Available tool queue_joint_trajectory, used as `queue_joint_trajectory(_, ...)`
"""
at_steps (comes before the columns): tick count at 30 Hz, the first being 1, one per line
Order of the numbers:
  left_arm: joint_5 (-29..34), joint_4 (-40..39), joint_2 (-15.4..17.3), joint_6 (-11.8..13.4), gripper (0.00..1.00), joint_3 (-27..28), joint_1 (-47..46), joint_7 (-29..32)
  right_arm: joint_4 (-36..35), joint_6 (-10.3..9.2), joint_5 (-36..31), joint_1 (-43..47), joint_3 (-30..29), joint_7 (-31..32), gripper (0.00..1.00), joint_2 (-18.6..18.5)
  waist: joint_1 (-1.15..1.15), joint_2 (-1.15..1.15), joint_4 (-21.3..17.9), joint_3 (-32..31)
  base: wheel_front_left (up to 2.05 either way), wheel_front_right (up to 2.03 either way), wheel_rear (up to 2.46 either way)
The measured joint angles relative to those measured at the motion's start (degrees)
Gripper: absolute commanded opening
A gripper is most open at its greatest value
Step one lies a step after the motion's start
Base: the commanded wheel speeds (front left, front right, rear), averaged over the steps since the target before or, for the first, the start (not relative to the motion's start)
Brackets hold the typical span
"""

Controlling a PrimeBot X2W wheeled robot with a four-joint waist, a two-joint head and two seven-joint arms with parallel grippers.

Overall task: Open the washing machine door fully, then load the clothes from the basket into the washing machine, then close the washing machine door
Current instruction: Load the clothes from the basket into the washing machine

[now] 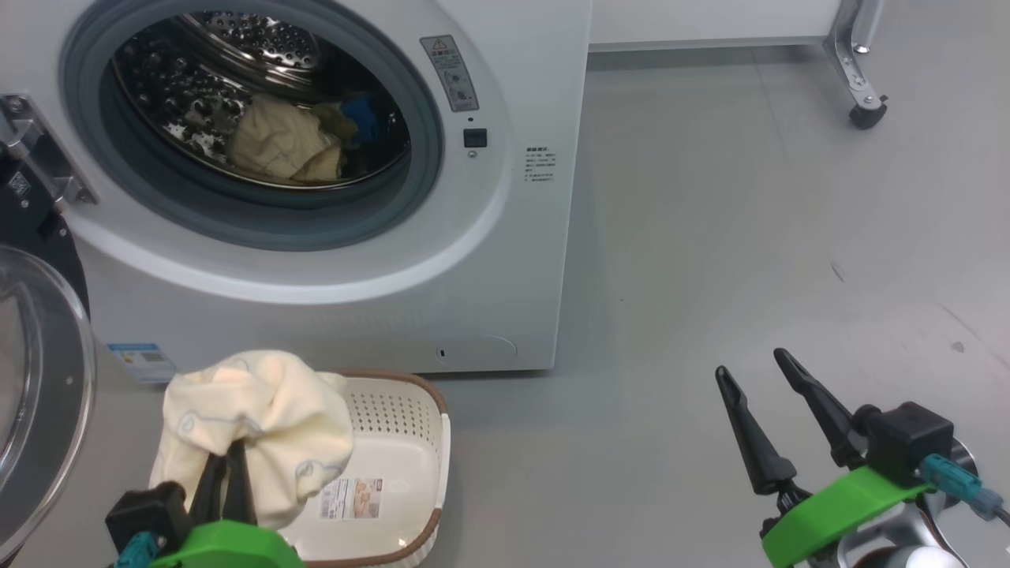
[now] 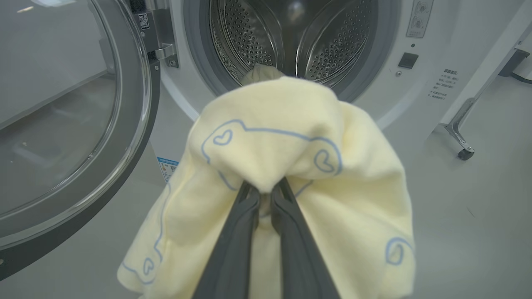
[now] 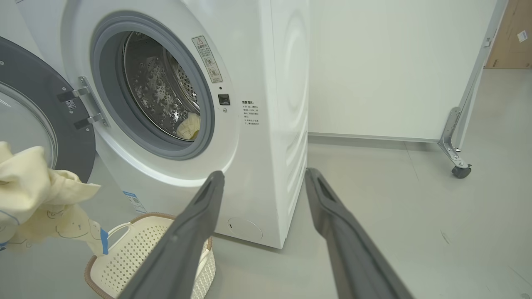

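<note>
I am clamping my left gripper (image 1: 227,461) on a fold of a cream-yellow garment (image 1: 260,414), the two fingers pressed together with the cloth bunched over their tips; the garment is hanging over the basket (image 1: 402,410), in front of the washing machine (image 1: 505,260) and lower than its round opening; the basket is sitting on the floor (image 1: 710,237) just before the washing machine's lower front, its bottom sticker partly showing; the door (image 1: 39,379) is standing swung wide open at the washing machine's left side; more clothes (image 1: 284,142), cream with a blue patch, are lying in the washing machine's drum (image 1: 237,47); my right gripper (image 1: 751,363) is hovering empty, fingers spread apart, well off to the washing machine's right above the floor
</note>
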Motion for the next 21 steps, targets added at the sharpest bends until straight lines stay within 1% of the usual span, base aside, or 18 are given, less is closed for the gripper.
queue_joint_trajectory(6, -1.5, 4.3, 0.1, -0.7, 0.0, 1.1, -5.6, 0.0, 0.0, 0.0, 0.1, -0.2, 1.2, -0.1, 1.0, 0.0, 0.01, 0.0, -1.8, 2.1, 0.0, 0.0, 0.0)
queue_joint_trajectory(9, -2.5, 7.7, 0.2, -1.3, 0.0, 2.1, -10.1, 0.1, 0.0, 0.0, 0.6, -1.3, 1.9, -0.4, 1.0, 0.0, 0.0, 0.0, -2.9, 4.8, 0.0, 0.0, 0.0)
queue_joint_trajectory(13, -3.0, 12.4, 1.3, -2.9, 0.0, 3.0, -17.1, 1.2, 0.1, 0.0, 1.1, -4.8, 3.0, -1.4, 1.0, 0.0, 0.02, 0.0, -4.0, 8.8, 0.0, 0.0, 0.0)
queue_joint_trajectory(18, -5.0, 19.1, 3.0, -5.1, 0.0, 4.3, -27.4, 3.7, 1.0, 0.0, 1.8, -8.7, 3.9, -3.3, 1.0, 0.0, 0.02, 0.0, -5.9, 14.0, 0.0, 0.0, 0.0)
queue_joint_trajectory(19, -5.0, 19.1, 3.0, -5.1, 0.0, 4.3, -27.4, 3.7, 1.0, 0.0, 1.8, -8.7, 3.9, -3.3, 1.0, 0.0, 0.02, 0.0, -5.9, 14.0, 0.0, 0.0, 0.0)
queue_joint_trajectory(20, -5.0, 20.4, 3.4, -5.6, 0.0, 4.5, -29.5, 4.5, 1.3, 0.0, 2.1, -9.3, 4.2, -3.8, 1.0, 0.0, 0.02, 0.0, -6.4, 15.1, 0.0, 0.0, 0.0)
queue_joint_trajectory(21, -5.4, 23.0, 4.6, -6.5, 0.0, 4.9, -33.6, 6.0, 1.9, 0.0, 2.6, -10.6, 4.7, -4.5, 1.0, 0.0, 0.02, 0.0, -7.3, 17.2, 0.0, 0.0, 0.0)
